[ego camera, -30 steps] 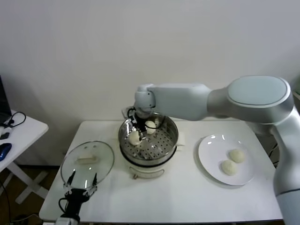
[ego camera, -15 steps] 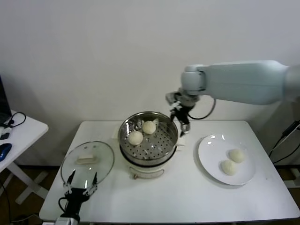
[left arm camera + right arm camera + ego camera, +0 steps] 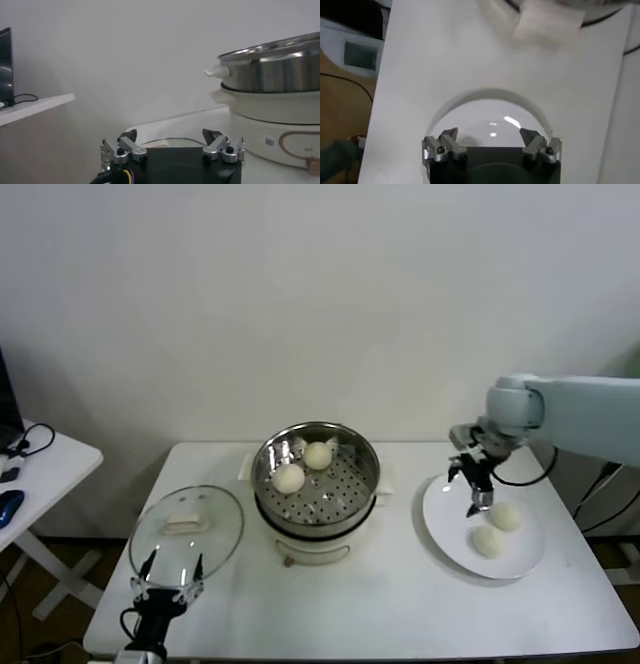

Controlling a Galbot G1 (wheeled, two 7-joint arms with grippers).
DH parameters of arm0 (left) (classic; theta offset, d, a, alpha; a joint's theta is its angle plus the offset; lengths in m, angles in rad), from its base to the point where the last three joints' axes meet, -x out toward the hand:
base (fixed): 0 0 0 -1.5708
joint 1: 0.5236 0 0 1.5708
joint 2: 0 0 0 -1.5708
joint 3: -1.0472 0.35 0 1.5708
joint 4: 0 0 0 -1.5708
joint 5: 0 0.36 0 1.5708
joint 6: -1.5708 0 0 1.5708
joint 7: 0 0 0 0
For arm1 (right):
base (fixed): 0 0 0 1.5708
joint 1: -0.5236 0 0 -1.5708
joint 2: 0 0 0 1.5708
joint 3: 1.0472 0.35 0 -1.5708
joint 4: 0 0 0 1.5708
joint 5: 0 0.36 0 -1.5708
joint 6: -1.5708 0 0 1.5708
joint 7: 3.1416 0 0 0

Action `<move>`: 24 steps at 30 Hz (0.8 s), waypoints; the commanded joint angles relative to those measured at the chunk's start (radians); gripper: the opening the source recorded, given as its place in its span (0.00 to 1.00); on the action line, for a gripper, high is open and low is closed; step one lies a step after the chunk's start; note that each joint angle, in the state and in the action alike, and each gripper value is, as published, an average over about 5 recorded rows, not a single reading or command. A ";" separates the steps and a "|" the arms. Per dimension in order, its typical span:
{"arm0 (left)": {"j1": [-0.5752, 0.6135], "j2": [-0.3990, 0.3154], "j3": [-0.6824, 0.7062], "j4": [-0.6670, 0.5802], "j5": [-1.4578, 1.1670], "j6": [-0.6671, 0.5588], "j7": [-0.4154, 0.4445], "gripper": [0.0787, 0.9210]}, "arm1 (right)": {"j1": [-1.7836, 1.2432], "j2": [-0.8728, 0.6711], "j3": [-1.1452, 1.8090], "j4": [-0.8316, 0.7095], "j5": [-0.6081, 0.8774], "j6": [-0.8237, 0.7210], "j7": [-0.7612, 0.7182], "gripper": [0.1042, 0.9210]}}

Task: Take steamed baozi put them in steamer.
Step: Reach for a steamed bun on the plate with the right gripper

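Note:
The steel steamer point(image 3: 345, 484) stands mid-table on its cream cooker base, with two steamed baozi point(image 3: 288, 477) point(image 3: 318, 455) on its perforated floor. Two more baozi point(image 3: 506, 516) point(image 3: 488, 540) lie on the white plate point(image 3: 445, 514) at the right. My right gripper point(image 3: 470, 489) hangs open and empty over the plate's far left part, just left of those baozi; in the right wrist view the gripper point(image 3: 489, 134) has only bare plate point(image 3: 490, 112) between its fingers. My left gripper point(image 3: 165, 569) is parked open at the table's front left, beside the steamer point(image 3: 280, 70).
A round glass lid point(image 3: 187, 529) lies flat at the front left, just ahead of the left gripper point(image 3: 170, 137). A small side table point(image 3: 40, 459) with cables stands off to the left. The wall is close behind the table.
My right arm swung from inside the steamer, up and rightward, then down over the plate, its gripper empty. Two baozi stayed in the steamer. The left arm has not moved.

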 commanded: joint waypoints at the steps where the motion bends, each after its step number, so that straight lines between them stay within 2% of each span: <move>1: 0.004 -0.007 -0.003 0.000 0.005 0.001 0.000 0.88 | -0.255 -0.100 0.128 -0.094 -0.165 0.009 0.014 0.88; 14: 0.009 -0.020 -0.004 -0.001 0.012 -0.001 -0.005 0.88 | -0.418 -0.106 0.307 -0.189 -0.254 0.009 0.036 0.88; 24: 0.007 -0.020 -0.003 -0.001 0.014 0.001 -0.005 0.88 | -0.469 -0.107 0.377 -0.209 -0.262 -0.001 0.043 0.88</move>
